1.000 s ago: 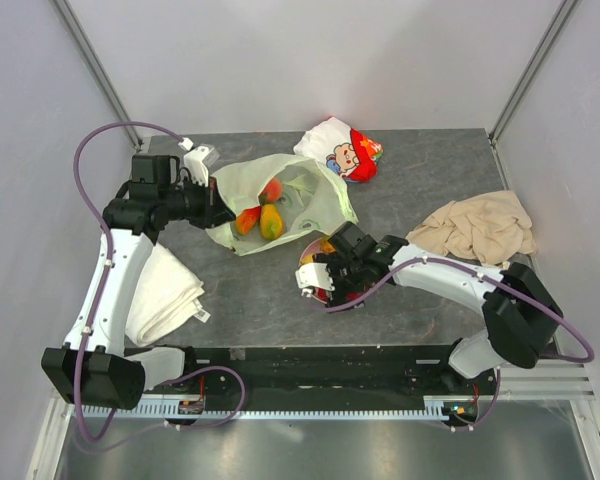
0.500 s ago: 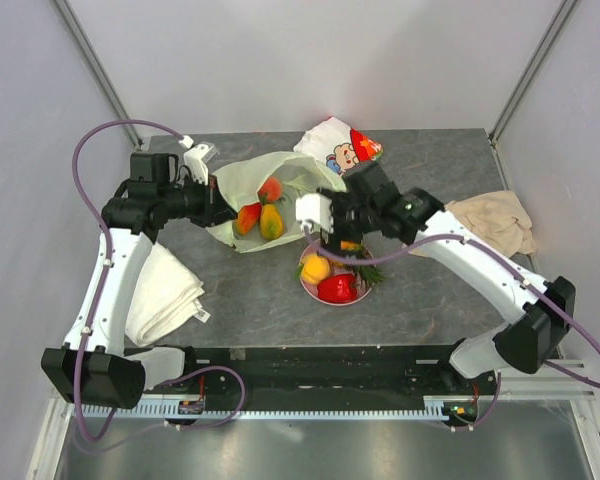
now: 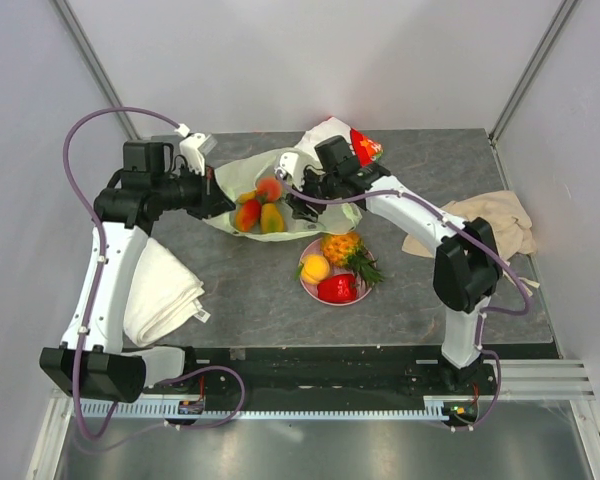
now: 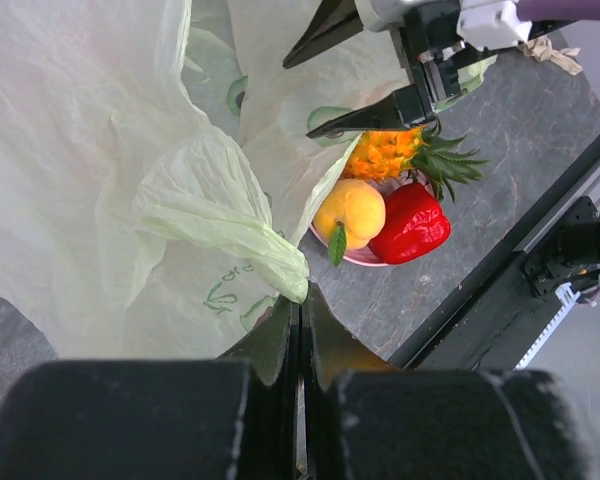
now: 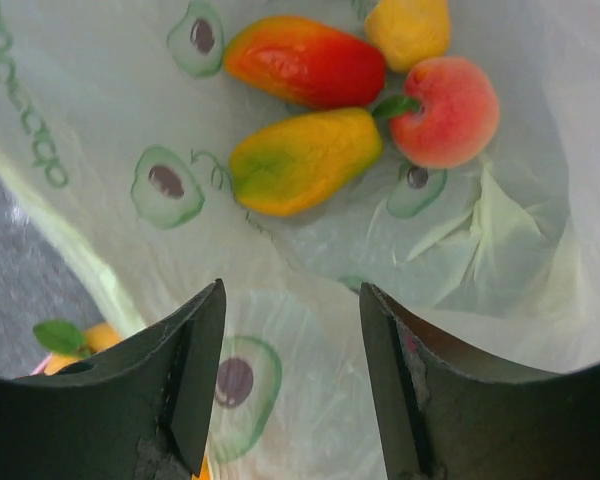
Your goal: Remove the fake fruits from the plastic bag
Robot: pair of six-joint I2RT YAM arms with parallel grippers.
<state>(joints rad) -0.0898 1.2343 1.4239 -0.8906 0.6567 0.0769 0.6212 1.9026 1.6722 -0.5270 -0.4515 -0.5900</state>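
Observation:
The pale-green plastic bag (image 3: 315, 195) lies open at the back of the table. My left gripper (image 3: 216, 202) is shut on a fold of its edge (image 4: 280, 265) and holds the mouth up. Inside lie a red-orange mango (image 5: 305, 60), a yellow-green mango (image 5: 305, 160), a peach (image 5: 445, 110) and a yellow fruit (image 5: 408, 28). My right gripper (image 5: 292, 300) hangs open over the bag's inner wall, just short of these fruits, with nothing between its fingers. A pineapple (image 3: 342, 245), an orange-yellow fruit (image 3: 315, 268) and a red pepper (image 3: 337, 288) rest on the pink plate (image 3: 302, 281).
A white-and-red cartoon pouch (image 3: 342, 148) lies behind the bag. A beige cloth (image 3: 480, 225) is bunched at the right edge. A folded white towel (image 3: 165, 290) lies beside the left arm. The plate sits just in front of the bag's mouth.
My right gripper has risen from the plate and swung back and left into the bag's mouth, its jaws narrowing a little. The pineapple now lies uncovered on the plate. The left gripper keeps its hold.

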